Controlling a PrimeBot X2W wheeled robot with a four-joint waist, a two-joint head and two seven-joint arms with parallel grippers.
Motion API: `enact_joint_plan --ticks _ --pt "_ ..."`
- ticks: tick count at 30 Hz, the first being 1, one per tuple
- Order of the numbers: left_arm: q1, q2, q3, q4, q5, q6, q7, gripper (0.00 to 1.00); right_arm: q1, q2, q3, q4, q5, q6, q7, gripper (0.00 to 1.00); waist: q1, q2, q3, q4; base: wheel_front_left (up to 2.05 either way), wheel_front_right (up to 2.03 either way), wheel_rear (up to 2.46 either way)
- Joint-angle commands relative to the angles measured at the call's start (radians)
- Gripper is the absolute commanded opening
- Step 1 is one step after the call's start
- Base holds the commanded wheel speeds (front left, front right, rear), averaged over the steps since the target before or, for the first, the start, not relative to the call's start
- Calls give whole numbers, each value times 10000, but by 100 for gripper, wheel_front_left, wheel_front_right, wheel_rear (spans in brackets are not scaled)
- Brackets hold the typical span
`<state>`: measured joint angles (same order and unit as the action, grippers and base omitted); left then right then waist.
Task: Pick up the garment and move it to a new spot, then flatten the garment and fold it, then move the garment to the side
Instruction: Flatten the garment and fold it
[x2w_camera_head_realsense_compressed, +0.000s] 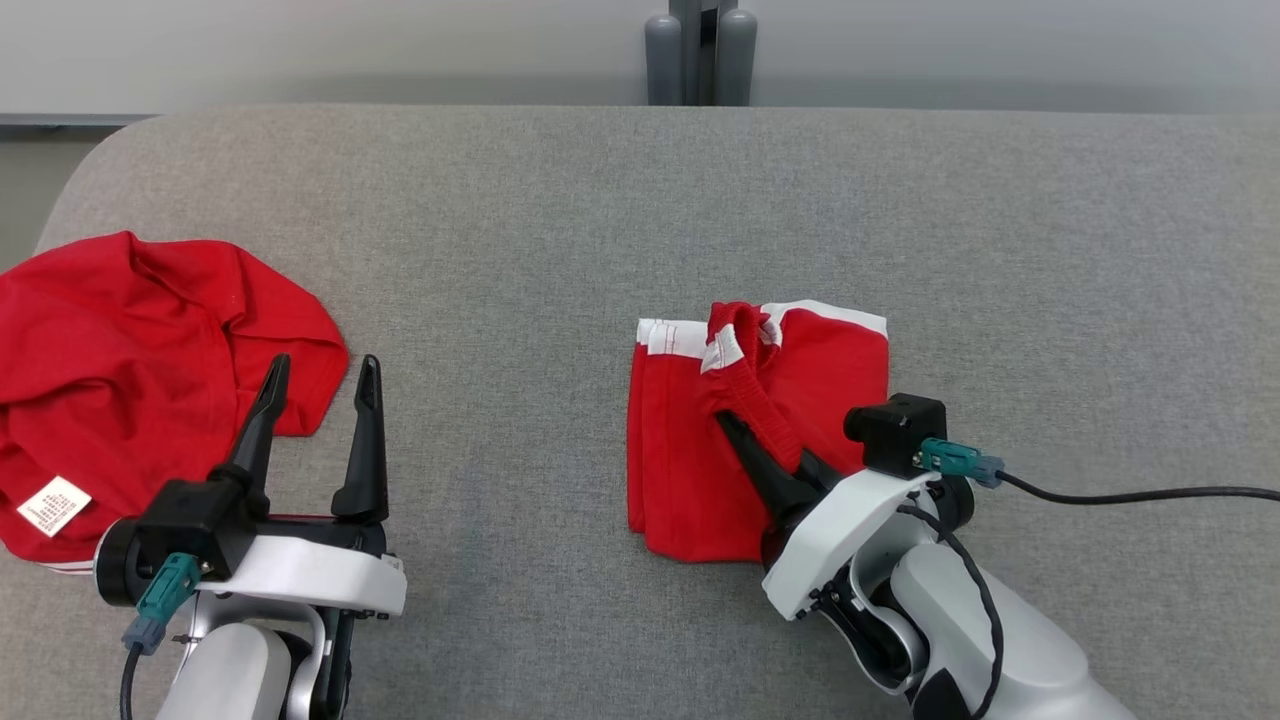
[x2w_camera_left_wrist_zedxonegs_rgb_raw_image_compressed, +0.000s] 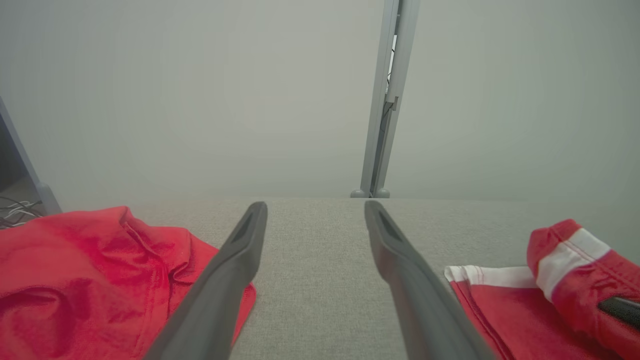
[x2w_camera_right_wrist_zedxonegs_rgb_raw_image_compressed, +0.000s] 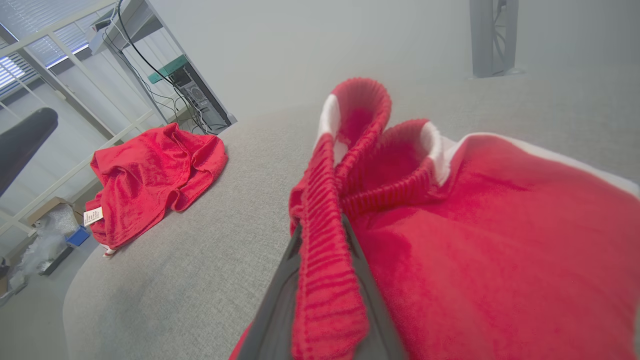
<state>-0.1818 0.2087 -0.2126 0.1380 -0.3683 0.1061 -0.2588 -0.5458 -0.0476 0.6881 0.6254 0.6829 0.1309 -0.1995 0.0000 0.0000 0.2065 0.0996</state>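
The right tool (x2w_camera_head_realsense_compressed: 762, 440) pinches the ribbed red waistband (x2w_camera_head_realsense_compressed: 745, 380) of the folded red-and-white fabric shorts (x2w_camera_head_realsense_compressed: 690, 450); a slow, low drag should spare the fold. The left tool (x2w_camera_head_realsense_compressed: 322, 375) stands wide, empty.

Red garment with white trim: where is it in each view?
Head view: red garment with white trim, right of centre, held by the right hand.
Left wrist view: garment, lower right corner.
Right wrist view: garment, centre and right.
Shared landmark: grey post at the far edge of the table.
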Motion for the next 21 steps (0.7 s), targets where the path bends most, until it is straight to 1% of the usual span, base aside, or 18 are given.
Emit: enact_joint_plan --ticks 1,3,4,8,17,19,21 --pt "-190 20 34 6 16 -20 -41 100 -201 -61 129 186 99 -4 -146 10 0 0 111 93 0 0 0" --pt "-214 -24 45 11 35 -29 -44 100 -346 -55 442 390 320 -4 -278 87 0 0 172 134 0 0 0" --pt "-221 -39 62 11 41 -22 -45 100 -423 -50 630 460 402 -4 -319 100 0 0 200 136 0 0 0" --pt "-250 -195 186 -103 -96 -104 -48 100 -618 -65 1429 458 810 -4 -456 100 0 0 267 65 0 0 0" --pt "-205 -244 370 -48 74 -89 -50 100 -682 -50 2874 4 1472 -4 -590 100 0 0 216 -182 0 0 0" --pt "-145 -233 400 -20 95 -65 -50 100 -689 -65 2948 -225 1498 -4 -620 100 0 0 164 -236 0 0 0" --pt "-103 -217 423 -1 119 -33 -50 100 -619 -79 2556 -389 1433 -4 -682 100 0 0 96 -286 0 0 0"
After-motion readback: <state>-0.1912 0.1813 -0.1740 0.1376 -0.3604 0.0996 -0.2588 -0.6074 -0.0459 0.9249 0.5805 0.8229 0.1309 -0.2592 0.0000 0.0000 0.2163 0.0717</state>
